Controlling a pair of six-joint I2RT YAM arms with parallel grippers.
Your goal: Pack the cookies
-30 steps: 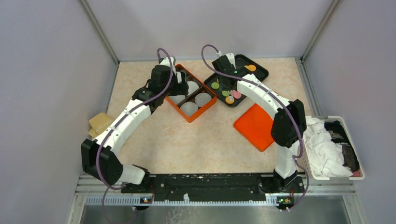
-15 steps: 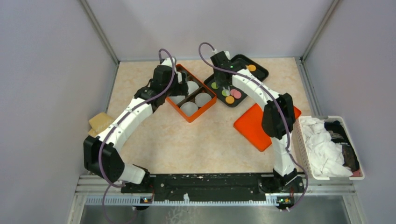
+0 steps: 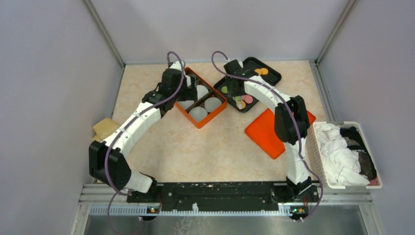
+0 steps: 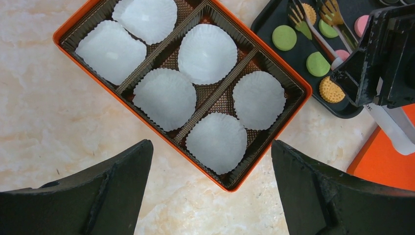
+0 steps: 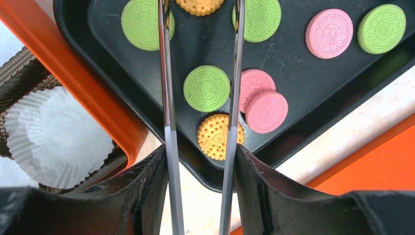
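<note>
The cookies are green, pink and orange discs lying on a black tray. They also show in the top view. My right gripper is shut on metal tongs and hangs over the tray. The tong arms stand apart on either side of a green cookie, with an orange cookie just nearer. My left gripper is open and empty above the orange box. The box holds several white paper cups, all empty.
The back end of the black tray holds orange cookies. An orange lid lies right of centre. A white basket of cloths stands at the right edge and a tan block at the left wall.
My right arm's elbow has swung left and the gripper with the tongs has shifted slightly over the tray. The left arm has barely moved.
</note>
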